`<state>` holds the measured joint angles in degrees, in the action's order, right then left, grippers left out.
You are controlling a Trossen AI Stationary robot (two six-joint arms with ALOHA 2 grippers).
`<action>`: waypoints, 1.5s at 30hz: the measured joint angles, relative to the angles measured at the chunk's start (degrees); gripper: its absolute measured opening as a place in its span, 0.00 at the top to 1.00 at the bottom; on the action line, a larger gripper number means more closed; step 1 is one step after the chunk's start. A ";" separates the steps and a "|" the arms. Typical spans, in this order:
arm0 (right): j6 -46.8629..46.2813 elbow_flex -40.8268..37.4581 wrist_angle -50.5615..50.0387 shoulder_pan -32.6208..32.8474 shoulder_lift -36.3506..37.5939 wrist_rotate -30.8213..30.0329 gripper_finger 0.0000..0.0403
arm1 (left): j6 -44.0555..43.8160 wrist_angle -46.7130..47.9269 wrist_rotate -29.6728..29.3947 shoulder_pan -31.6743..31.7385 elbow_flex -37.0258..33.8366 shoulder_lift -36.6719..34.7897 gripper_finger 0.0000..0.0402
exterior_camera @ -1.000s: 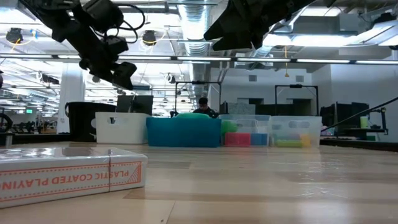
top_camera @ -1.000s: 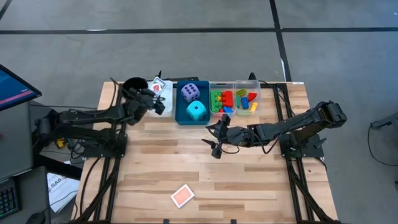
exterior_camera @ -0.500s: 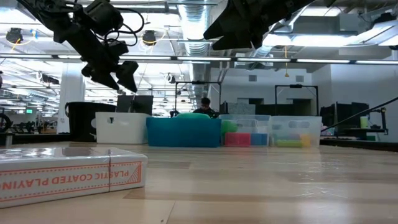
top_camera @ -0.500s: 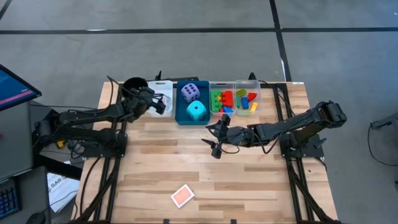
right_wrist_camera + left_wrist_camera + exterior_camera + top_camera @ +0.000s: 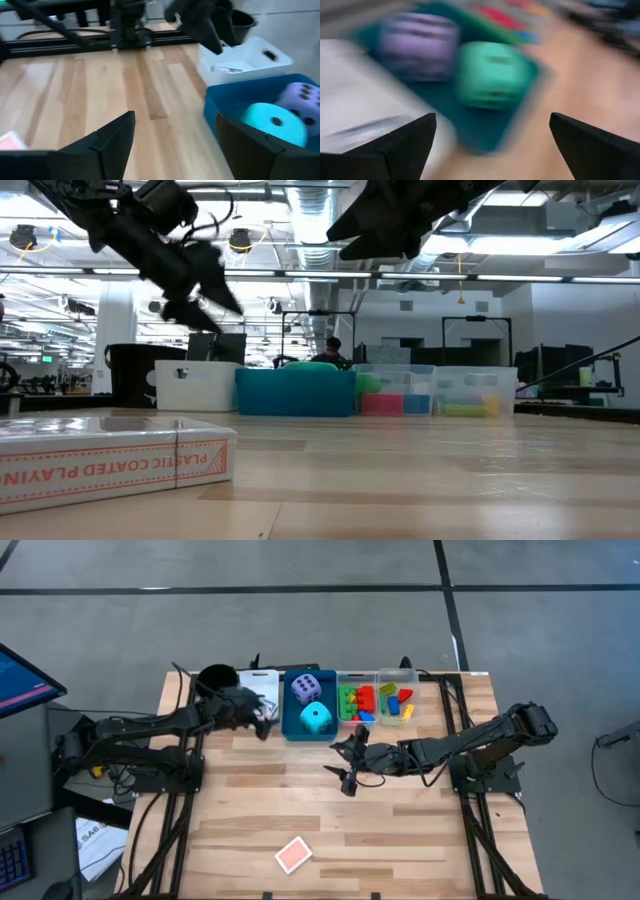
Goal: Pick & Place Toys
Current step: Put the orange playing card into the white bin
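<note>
From above, the left claw (image 5: pixel 262 720) hangs over the white bin (image 5: pixel 262 690), its fingers spread and empty. The right claw (image 5: pixel 345 762) hovers over the desk (image 5: pixel 400 830) just before the blue bin (image 5: pixel 292 724), also spread and empty. The purple die (image 5: pixel 306 688) and cyan die (image 5: pixel 316 718) lie in that bin; bricks (image 5: pixel 363 699) fill the clear bins. One red card (image 5: pixel 292 855) box lies near the desk's front edge.

At desk level, a card box (image 5: pixel 110 460) sits in the foreground.

The right wrist view shows a card (image 5: pixel 227 68) in the white bin.

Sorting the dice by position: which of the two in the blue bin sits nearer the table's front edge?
The cyan die. It lies on the front side of the blue bin, while the purple die sits behind it, toward the back edge.
</note>
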<state>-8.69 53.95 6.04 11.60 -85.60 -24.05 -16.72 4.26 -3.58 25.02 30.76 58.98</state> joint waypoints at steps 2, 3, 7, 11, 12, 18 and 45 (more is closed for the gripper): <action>0.03 0.00 0.00 0.00 0.00 2.20 0.33 | 1.24 -2.36 10.34 -1.94 0.00 0.00 0.06; -0.21 0.00 0.00 0.00 0.00 3.05 0.33 | 1.72 -3.67 14.63 -3.18 0.00 0.00 0.06; -2.34 0.00 0.00 0.02 0.00 3.43 0.33 | 3.22 -7.72 22.90 -9.63 0.00 0.00 0.07; -4.45 0.00 0.01 0.00 0.00 3.40 0.33 | 4.93 -8.29 23.44 -17.09 0.00 0.00 0.07; -4.69 0.00 0.02 0.00 0.00 3.36 0.33 | 4.92 -8.31 23.45 -18.91 0.00 0.00 0.07; -4.87 0.00 0.02 0.02 0.00 3.29 0.33 | 3.16 -10.88 20.66 -30.30 0.00 0.00 0.07; -6.97 0.00 8.24 5.10 0.00 1.18 0.33 | -15.43 -33.59 -30.80 -70.47 -17.94 0.02 0.10</action>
<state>-15.66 53.95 14.28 16.70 -85.60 -22.87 -32.15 -29.33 -34.38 -45.44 12.82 59.00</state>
